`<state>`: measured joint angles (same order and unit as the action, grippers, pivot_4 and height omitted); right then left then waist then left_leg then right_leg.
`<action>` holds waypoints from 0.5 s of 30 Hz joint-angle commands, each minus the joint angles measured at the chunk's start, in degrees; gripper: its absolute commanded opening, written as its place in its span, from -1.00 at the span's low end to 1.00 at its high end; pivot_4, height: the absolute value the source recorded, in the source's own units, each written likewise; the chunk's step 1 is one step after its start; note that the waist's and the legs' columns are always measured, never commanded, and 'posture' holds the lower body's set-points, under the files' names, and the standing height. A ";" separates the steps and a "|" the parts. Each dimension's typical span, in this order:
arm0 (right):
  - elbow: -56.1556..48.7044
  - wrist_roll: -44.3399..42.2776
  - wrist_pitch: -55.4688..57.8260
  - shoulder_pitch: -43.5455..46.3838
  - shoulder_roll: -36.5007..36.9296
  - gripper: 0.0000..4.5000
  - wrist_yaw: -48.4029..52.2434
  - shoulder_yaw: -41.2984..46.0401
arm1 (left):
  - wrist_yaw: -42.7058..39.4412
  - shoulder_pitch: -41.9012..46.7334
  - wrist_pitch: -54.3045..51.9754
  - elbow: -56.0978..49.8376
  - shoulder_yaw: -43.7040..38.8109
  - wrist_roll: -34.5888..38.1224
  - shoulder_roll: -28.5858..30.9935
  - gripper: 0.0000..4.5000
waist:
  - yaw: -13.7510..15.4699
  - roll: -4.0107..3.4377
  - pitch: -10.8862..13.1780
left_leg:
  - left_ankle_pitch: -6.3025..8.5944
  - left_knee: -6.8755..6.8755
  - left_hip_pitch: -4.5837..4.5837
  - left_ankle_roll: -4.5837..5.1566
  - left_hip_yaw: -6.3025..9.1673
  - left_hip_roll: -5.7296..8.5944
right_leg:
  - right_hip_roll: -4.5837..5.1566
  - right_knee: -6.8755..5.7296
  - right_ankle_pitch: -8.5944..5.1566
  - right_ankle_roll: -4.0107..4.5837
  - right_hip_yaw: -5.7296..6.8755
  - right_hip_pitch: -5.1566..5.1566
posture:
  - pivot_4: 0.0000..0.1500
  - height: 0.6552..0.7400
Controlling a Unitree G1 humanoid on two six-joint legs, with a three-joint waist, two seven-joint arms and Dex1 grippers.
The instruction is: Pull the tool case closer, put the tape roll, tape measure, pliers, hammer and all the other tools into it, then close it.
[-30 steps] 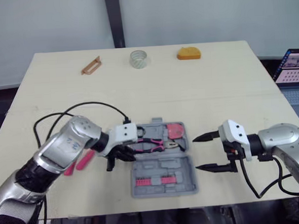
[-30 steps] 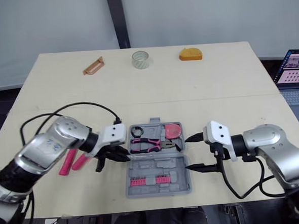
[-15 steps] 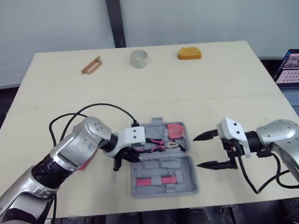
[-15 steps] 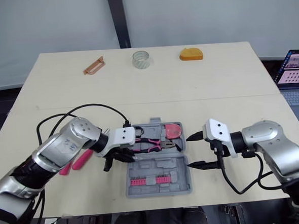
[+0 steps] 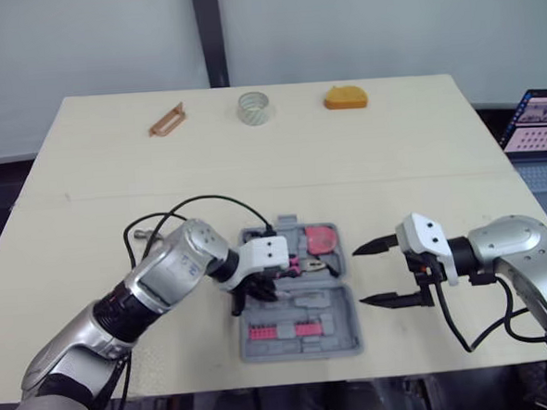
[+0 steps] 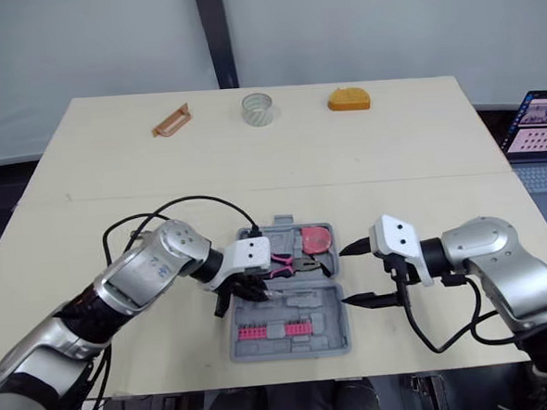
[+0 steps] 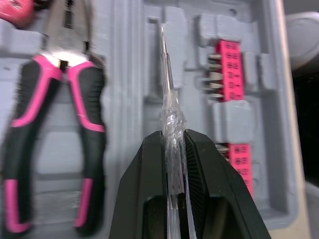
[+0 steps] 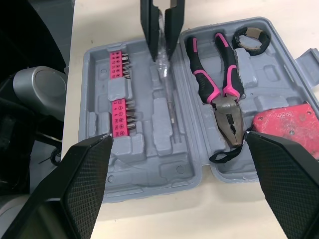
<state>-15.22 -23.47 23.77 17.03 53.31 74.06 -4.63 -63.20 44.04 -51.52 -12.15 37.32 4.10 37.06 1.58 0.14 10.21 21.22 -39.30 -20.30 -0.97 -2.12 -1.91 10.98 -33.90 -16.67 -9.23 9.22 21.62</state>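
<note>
Left wrist view: the left gripper (image 7: 172, 138) is clamped on a clear-handled screwdriver (image 7: 167, 87). The shaft lies lengthwise over the tool case (image 7: 124, 74) groove, beside the pliers (image 7: 89, 109). The right gripper (image 5: 360, 276) stands spread just right of the case.

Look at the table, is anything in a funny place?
Not really. The tape roll, an orange thing and a brown piece lie along the far edge of the table, well away from the open case, and they probably don't belong inside. The left gripper is shut on a clear screwdriver over the case.
</note>
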 commanded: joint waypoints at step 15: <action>-2.14 -1.00 0.79 -0.23 0.70 1.00 0.17 1.35 | 1.33 -0.84 1.42 0.10 1.06 -1.16 -1.52 -0.97 | -0.01 0.00 0.00 | 0.00 -0.02 0.00 0.00 0.01 0.00 | 0.00 -0.02 0.00 0.00 0.00 0.00 | 1.00 1.00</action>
<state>-15.43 -23.50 24.40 16.79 53.32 74.05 -4.63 -62.02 43.43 -50.65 -10.88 38.63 3.39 35.89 1.57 0.14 10.21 21.22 -39.31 -20.30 -0.97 -2.11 -1.91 10.98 -33.93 -16.67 -9.23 9.22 21.62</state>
